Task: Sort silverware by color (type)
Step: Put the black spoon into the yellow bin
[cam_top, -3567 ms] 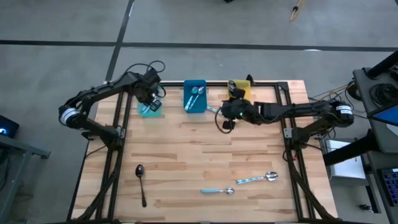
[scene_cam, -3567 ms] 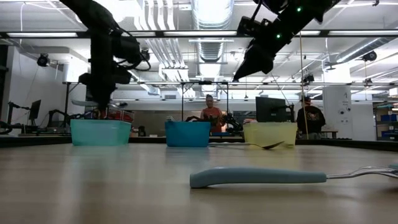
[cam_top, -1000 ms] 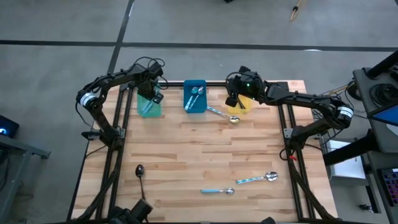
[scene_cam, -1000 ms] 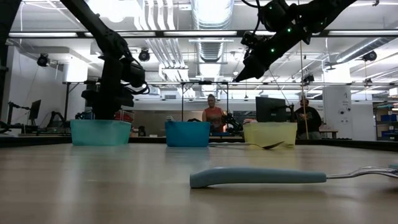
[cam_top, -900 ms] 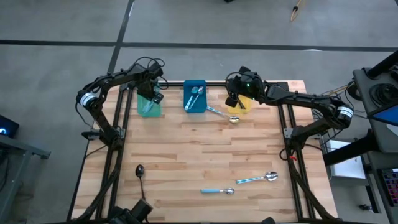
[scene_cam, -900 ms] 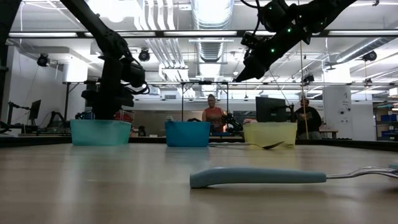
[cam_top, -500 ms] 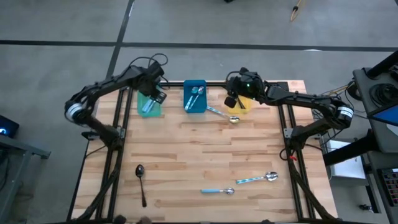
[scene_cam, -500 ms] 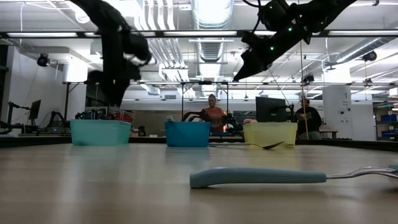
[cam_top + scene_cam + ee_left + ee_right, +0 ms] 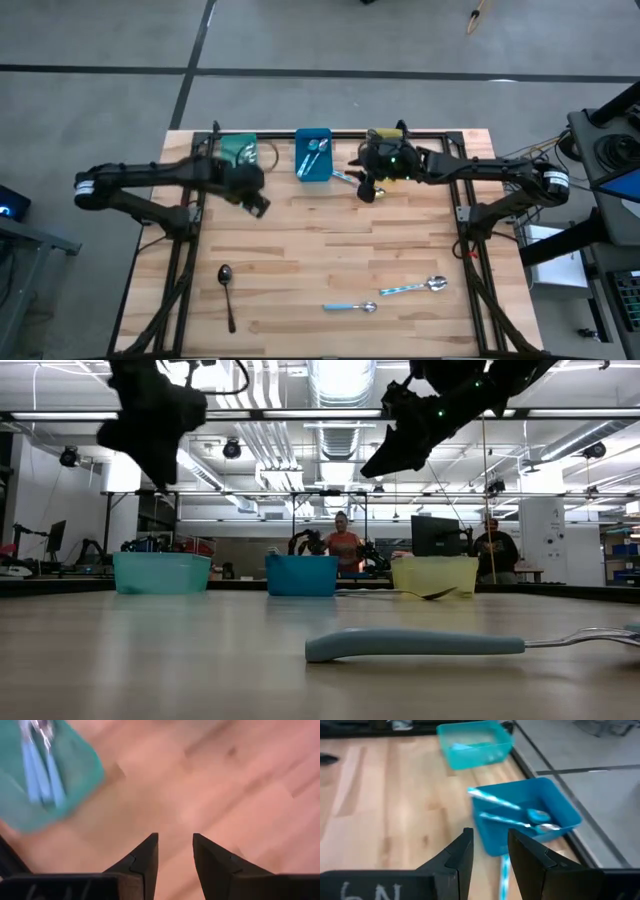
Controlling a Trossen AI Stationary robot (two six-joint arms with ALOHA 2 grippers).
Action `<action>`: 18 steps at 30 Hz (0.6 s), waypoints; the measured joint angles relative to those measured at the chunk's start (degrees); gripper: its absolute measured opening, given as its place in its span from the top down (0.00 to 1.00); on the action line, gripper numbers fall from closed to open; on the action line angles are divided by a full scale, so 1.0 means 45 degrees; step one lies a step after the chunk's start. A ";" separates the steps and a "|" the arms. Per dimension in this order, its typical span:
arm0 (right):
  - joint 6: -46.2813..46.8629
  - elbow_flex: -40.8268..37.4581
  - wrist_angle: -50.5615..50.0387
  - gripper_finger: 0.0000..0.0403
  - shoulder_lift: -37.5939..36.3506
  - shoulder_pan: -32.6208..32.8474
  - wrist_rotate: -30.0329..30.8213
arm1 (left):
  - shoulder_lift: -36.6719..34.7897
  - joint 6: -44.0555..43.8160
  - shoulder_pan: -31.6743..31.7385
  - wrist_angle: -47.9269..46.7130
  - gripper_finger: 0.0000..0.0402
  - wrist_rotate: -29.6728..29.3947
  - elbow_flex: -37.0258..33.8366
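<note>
High view: left end effector (image 9: 258,205) over bare desk (image 9: 330,250) near teal bin (image 9: 238,150), fingers narrowly apart, empty. Right end effector (image 9: 366,192) beside blue bin (image 9: 313,155), narrow gap, empty, above blue-handled spoon (image 9: 504,876). Dark spoon (image 9: 227,290) and two blue-handled spoons (image 9: 412,287) at front.

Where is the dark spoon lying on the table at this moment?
In the high view, the dark spoon lies alone on the table's near-left part, left of the two blue-handled spoons.
</note>
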 joint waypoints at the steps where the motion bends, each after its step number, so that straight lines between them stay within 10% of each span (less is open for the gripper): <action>1: 0.0000 0.0000 -0.0093 0.72 0.0000 0.0188 0.0004 | -0.0043 -0.0731 -0.0545 -0.0209 0.75 0.0000 -0.0005; 18: 0.1839 0.0000 -0.1711 0.72 -0.0058 0.3021 0.0005 | 0.1815 -1.2098 -0.9372 -0.0225 0.76 0.1449 -0.0005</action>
